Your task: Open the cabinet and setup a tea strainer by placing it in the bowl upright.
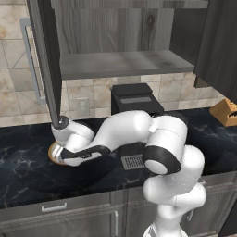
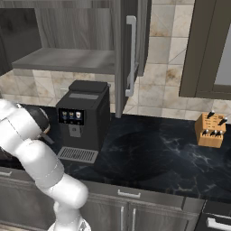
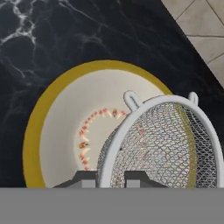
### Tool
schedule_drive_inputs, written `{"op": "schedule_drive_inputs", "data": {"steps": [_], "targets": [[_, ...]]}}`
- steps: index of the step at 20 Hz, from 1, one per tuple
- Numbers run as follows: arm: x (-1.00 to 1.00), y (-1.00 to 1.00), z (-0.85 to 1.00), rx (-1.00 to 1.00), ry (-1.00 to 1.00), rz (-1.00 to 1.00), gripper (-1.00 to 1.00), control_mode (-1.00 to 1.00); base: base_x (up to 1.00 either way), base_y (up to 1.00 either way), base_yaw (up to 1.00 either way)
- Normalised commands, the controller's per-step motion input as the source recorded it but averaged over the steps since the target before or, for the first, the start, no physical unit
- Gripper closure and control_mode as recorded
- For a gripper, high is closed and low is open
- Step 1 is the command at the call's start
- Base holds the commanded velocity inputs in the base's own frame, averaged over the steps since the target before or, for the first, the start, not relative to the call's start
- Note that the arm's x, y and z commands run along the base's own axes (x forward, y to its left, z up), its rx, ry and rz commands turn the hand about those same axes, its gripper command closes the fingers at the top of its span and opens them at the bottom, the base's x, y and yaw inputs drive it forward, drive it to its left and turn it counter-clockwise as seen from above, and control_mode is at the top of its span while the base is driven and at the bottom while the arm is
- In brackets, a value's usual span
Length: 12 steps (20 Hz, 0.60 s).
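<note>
Right now your fingers (image 3: 110, 178) are pinched narrow on the rim of the tea strainer (image 3: 162, 144), holding it over the bowl (image 3: 65, 113) on the black marble tabletop (image 3: 52, 39). In the hand view the strainer hangs partly across the bowl's cream inside and partly past its right-hand edge; whether it touches the bowl yet, you cannot tell.

Expect the strainer to be light and fairly stiff at the rim. The pale solid ring is the sound place to hold, which is where you have it; the fine mesh below looks thin and would likely dent under a pinch. A smooth ring in a narrow grip may slip or swing, so treat it as easily tilted.

It looks like a round silvery mesh basket with a pale rim carrying two small ear-like tabs. The bowl is shallow, with a tan-yellow rim and a ring of small orange-red speckles at its centre.

From the left base view, the bowl (image 1: 56, 155) sits just under the hand, below the open door of the cabinet (image 1: 46, 60). The cabinet's shelf looks bare.
</note>
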Motion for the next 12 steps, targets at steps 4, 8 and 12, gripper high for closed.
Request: {"op": "schedule_drive_inputs", "data": {"steps": [4,8,12], "targets": [[0.18,0.04,-0.3,-0.03,0.05,0.0,1.0,-1.0,0.0,0.0,0.0],[0.13,0.02,-0.32,-0.07,0.05,0.0,1.0,-1.0,0.0,0.0,0.0],[0.1,0.1,-0.19,-0.04,0.0,0.0,1.0,-1.0,0.0,0.0,0.0]]}}
